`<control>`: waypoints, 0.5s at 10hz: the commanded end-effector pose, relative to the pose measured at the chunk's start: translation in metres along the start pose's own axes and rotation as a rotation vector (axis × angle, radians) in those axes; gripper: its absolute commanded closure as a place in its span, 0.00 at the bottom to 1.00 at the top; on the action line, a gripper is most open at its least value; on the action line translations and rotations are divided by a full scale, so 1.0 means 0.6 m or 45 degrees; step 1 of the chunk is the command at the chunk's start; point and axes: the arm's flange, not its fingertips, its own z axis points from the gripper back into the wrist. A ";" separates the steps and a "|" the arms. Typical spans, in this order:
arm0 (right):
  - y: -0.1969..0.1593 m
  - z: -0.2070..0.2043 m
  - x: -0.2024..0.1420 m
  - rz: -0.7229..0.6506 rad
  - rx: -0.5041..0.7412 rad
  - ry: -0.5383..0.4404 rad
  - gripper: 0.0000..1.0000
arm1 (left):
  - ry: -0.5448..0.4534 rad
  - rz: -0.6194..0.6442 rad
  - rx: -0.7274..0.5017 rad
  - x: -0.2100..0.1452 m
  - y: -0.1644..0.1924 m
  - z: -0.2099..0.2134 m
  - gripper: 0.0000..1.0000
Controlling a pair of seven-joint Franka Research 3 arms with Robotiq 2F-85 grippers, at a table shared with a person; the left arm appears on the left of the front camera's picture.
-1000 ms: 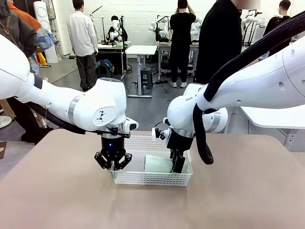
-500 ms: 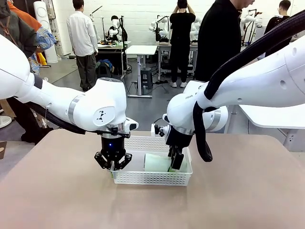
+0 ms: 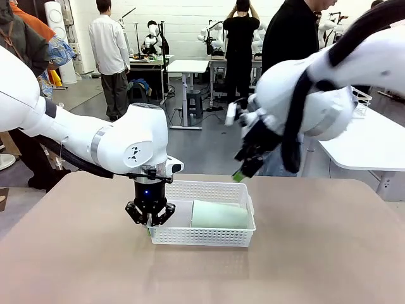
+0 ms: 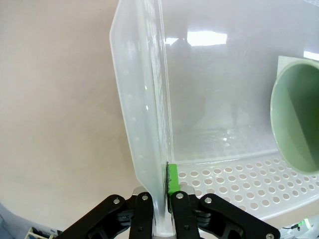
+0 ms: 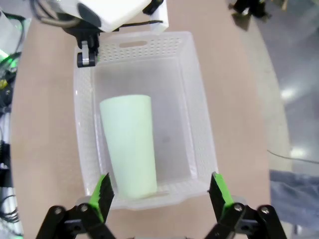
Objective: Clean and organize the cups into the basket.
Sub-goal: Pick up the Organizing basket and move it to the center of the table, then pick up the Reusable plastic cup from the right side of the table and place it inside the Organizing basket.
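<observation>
Left gripper (image 3: 150, 218) clamped on basket (image 3: 202, 236) left end wall, barred that end. 1 mint cup (image 3: 219, 215) lay lengthwise beside near wall; strip along far wall and left end floor free. Right gripper (image 5: 160, 181) hung overhead, jaws apart.

Ahead of your right tool (image 5: 159, 191), the cup (image 5: 128, 144) is pale mint green and the basket (image 5: 194, 114) around it milky white, its sides dotted with rows of small holes. The right tool and your left tool (image 3: 150, 220) are black with bright green pads (image 5: 103, 191). The worktop (image 3: 316, 253) under them is plain tan.
</observation>
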 end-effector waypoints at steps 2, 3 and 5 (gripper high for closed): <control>0.067 0.084 -0.119 -0.060 -0.098 -0.065 0.00 | 0.003 -0.006 0.007 -0.002 -0.001 -0.003 1.00; 0.077 0.099 -0.134 -0.071 -0.113 -0.046 0.00 | 0.003 -0.006 0.007 -0.002 -0.001 -0.003 1.00; 0.088 0.097 -0.124 -0.089 -0.129 0.135 0.00 | 0.003 -0.006 0.007 -0.002 -0.001 -0.003 1.00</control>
